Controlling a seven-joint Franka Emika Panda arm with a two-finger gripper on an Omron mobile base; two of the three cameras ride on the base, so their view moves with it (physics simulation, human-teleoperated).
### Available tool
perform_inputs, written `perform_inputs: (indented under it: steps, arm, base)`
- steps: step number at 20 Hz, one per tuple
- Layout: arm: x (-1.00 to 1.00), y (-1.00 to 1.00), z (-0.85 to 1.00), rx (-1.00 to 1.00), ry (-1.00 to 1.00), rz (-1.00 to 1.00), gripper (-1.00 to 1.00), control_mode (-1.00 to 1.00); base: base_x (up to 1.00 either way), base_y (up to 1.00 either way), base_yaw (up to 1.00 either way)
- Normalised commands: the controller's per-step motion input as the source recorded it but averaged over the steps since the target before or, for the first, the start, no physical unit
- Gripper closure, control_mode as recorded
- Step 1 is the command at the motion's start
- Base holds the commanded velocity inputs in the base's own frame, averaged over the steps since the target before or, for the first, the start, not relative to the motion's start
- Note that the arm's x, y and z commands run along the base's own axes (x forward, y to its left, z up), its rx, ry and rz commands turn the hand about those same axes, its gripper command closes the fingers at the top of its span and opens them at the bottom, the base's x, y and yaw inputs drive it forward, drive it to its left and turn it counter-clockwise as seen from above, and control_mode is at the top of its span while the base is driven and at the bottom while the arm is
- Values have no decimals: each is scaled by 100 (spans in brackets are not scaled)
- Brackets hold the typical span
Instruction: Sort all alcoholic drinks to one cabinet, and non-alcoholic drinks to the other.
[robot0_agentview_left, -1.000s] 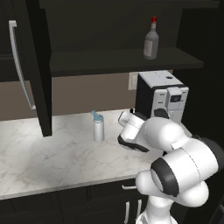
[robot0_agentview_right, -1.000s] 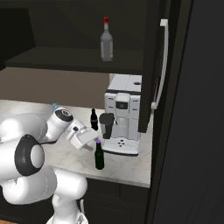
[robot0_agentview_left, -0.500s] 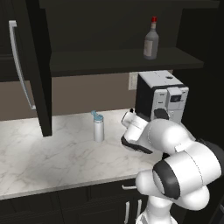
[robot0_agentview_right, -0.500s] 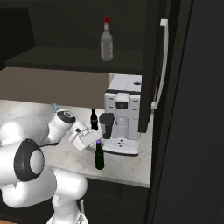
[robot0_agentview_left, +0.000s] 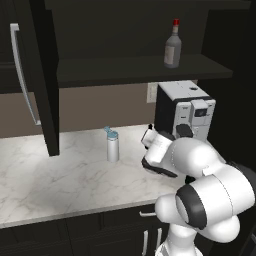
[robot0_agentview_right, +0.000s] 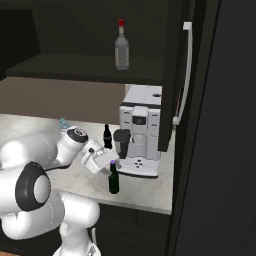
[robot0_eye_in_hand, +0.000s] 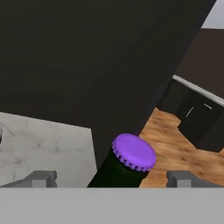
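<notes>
My gripper (robot0_eye_in_hand: 111, 179) is open, level with the top of the slim dark green beer bottle (robot0_agentview_right: 114, 181). The bottle's purple cap (robot0_eye_in_hand: 133, 151) sits between the two fingertips (robot0_eye_in_hand: 42, 178) and touches neither. In the right base view the gripper (robot0_agentview_right: 108, 164) is right at the bottle's neck, in front of the coffee machine. The clear-grey liquor bottle (robot0_agentview_left: 172, 46) (robot0_agentview_right: 120, 48) with a red cap stands on the shelf of the open upper cabinet (robot0_agentview_left: 125, 70). The white flask (robot0_agentview_left: 113, 147) with a blue lid and the small black cola bottle (robot0_agentview_right: 107, 137) stand on the counter.
A white coffee machine (robot0_agentview_right: 140, 131) (robot0_agentview_left: 186, 112) stands just behind the beer bottle. Open near-black cabinet doors with long silver handles hang at the left (robot0_agentview_left: 43, 75) and at the right (robot0_agentview_right: 176, 65). The marble counter (robot0_agentview_left: 55, 175) ends just right of the beer bottle.
My hand has slid a little further down and towards the beer bottle, jaws still wide. The bottles have not moved.
</notes>
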Motion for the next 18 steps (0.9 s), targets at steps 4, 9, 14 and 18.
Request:
perform_inputs:
  steps: [4, 9, 14, 18]
  arm:
    - [0, 0, -18, -11, 0, 0, 100, -100]
    - [0, 0, -7, -6, 0, 0, 100, -100]
    - [-7, 0, 29, 0, 0, 0, 100, -100]
    - [-9, 5, 88, 1, 1, 3, 100, -100]
  base:
    - [0, 0, 0]
    - [0, 0, 0]
    - [0, 0, 0]
    - [0, 0, 0]
